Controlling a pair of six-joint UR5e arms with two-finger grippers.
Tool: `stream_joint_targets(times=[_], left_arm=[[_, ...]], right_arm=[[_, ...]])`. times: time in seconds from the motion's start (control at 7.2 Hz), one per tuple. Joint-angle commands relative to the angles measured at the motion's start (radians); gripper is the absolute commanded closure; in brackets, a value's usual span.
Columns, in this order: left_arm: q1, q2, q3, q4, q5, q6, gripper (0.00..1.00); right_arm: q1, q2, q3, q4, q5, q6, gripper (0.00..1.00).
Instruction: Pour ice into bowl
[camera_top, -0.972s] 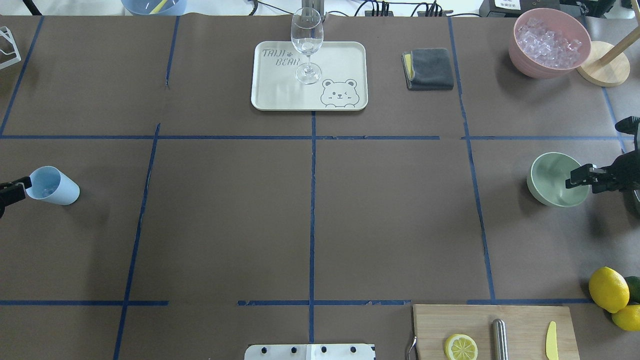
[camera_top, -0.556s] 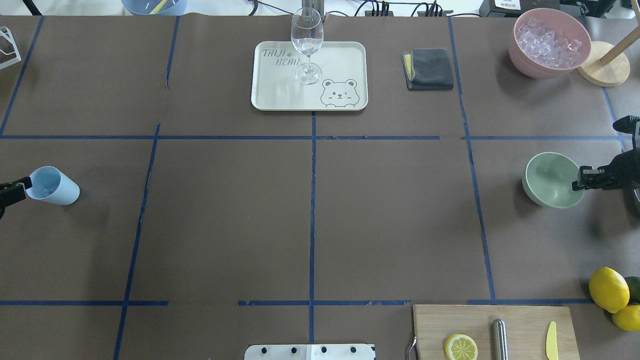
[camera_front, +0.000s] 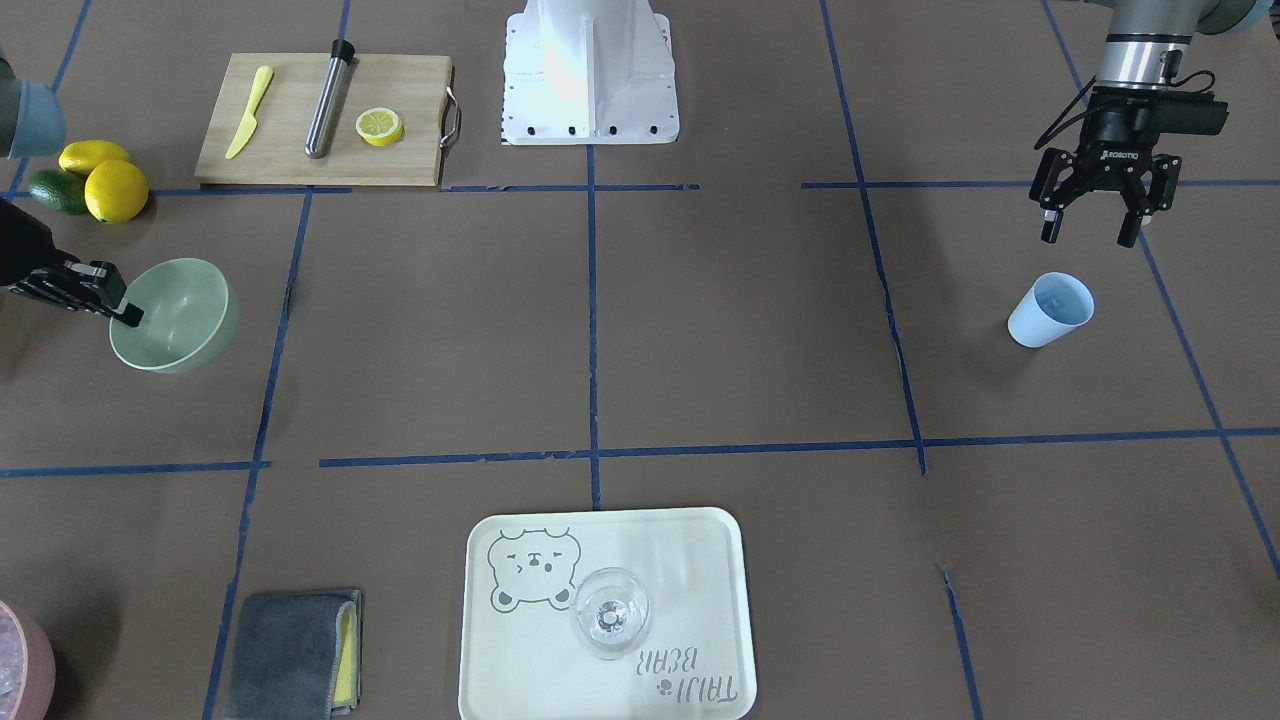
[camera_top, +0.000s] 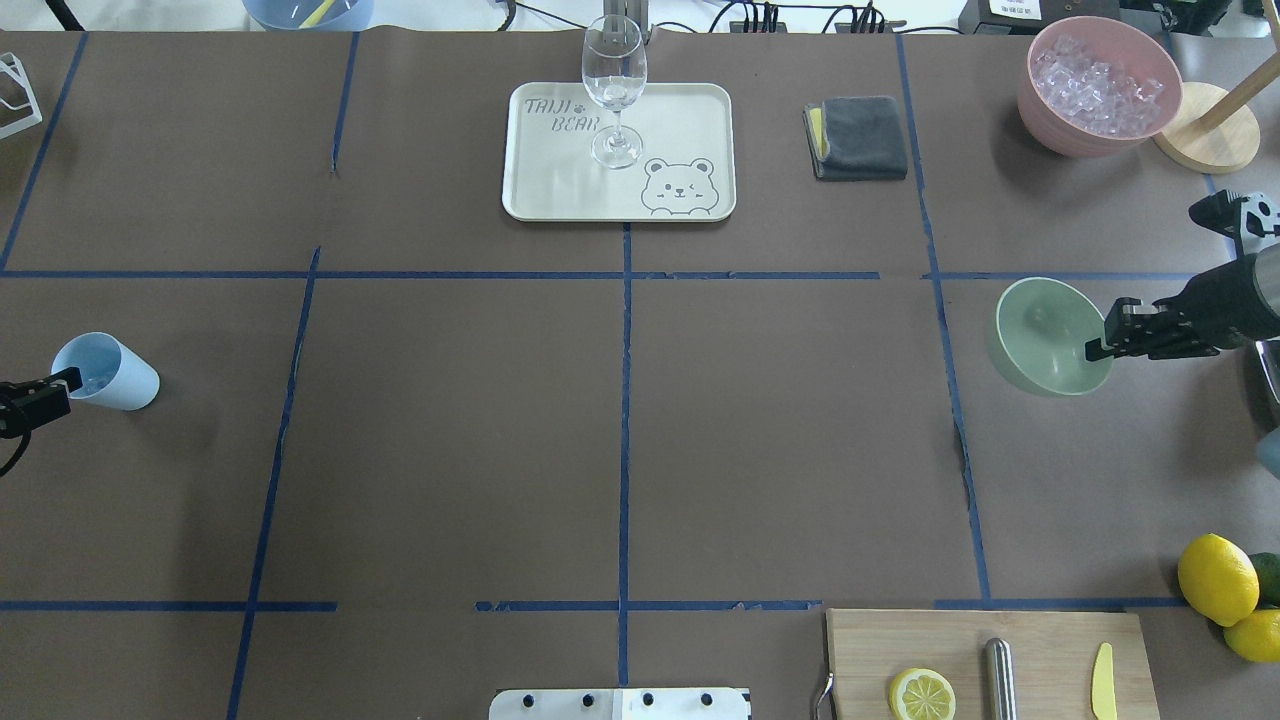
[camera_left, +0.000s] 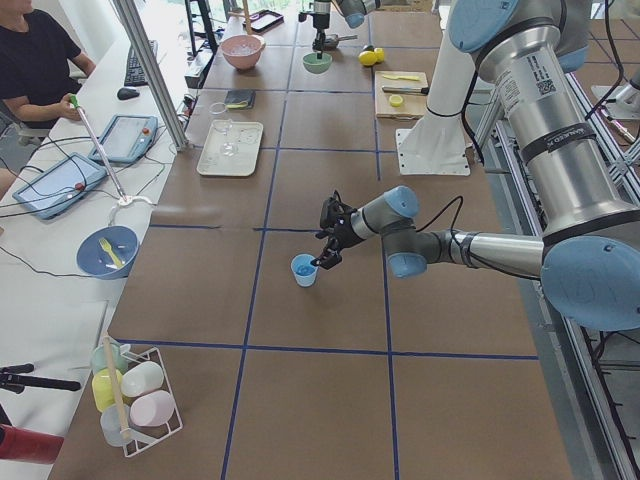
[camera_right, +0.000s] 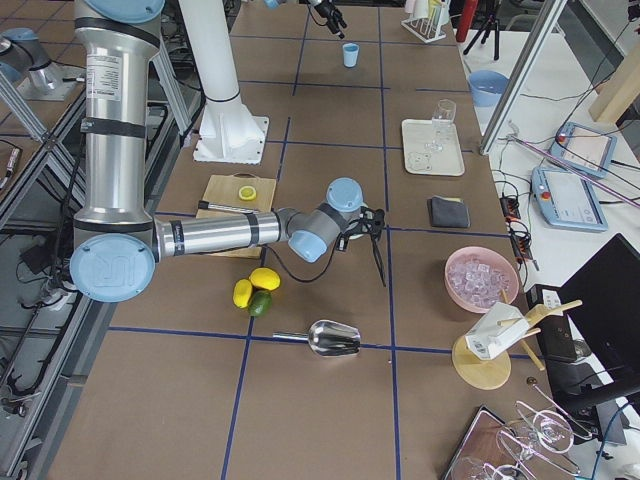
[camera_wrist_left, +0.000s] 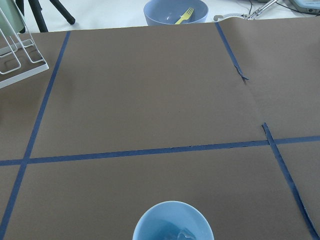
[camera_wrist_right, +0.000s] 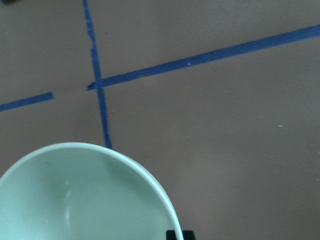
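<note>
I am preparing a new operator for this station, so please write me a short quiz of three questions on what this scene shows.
1. Fill in: the wine glass stands on the ___.
2. True or false: the left gripper is shut on the light blue cup.
3. What does the right gripper hold? A the wine glass; B the mint-green bowl, by its rim; C the light blue cup.

Key: 1 the tray. 2 False; the left gripper is open. 3 B.
</note>
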Motion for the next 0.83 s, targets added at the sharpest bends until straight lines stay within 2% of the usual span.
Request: stream_joint_targets(times=[0.0,0.14,0.42,0.56,0.69], left_arm=[[0.112,-0.002,0.090,-0.067,0.140,-0.088,0.00],[0.185,-0.014,0.133,-0.084,0.213,-0.149,0.00],[0.206,-0.061,0.208,-0.084,0.316,-0.151,0.00],[0.206,-0.091,0.222,-0.084,0.321,-0.151,0.00],[0.206,-0.127,0.247,-0.083,0.355,-0.150,0.00]], right_arm=[[-0.005,0.120,0.021,-0.008,0.041,0.191,1.00],[-0.019,0.157,0.024,-0.008,0.047,0.241,1.00],[-0.106,0.265,0.048,-0.071,0.029,0.353,1.00],[-0.162,0.329,0.065,-0.151,-0.002,0.399,1.00],[-0.246,0.418,0.088,-0.269,-0.085,0.423,1.00]])
